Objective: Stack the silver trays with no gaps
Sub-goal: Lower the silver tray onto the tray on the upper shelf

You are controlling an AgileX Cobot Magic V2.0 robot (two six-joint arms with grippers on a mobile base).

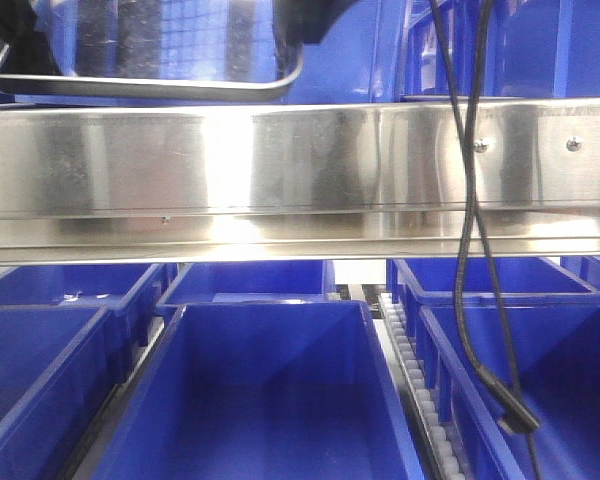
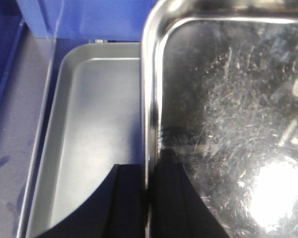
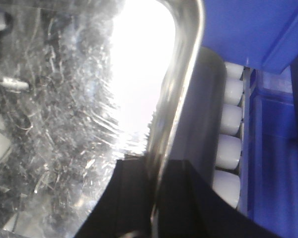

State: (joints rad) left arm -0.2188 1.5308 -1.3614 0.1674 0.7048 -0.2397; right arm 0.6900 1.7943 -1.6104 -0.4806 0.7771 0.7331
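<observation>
A: The biggest thing in the front view is the long steel rail (image 1: 300, 175) with screws; blue plastic bins (image 1: 265, 400) lie below it, at six o'clock. I can read no writing anywhere.

B: And the trays?

A: The held silver tray (image 2: 228, 124) is clamped by its rims: the left gripper (image 2: 148, 198) and the right gripper (image 3: 154, 198) are both closed on it. The second silver tray (image 2: 89, 144) lies at nine o'clock, partly cut off.

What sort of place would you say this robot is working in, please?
Probably a factory or warehouse sorting line: rows of blue plastic bins, a white roller conveyor track, and a long steel rail across the station.
</observation>
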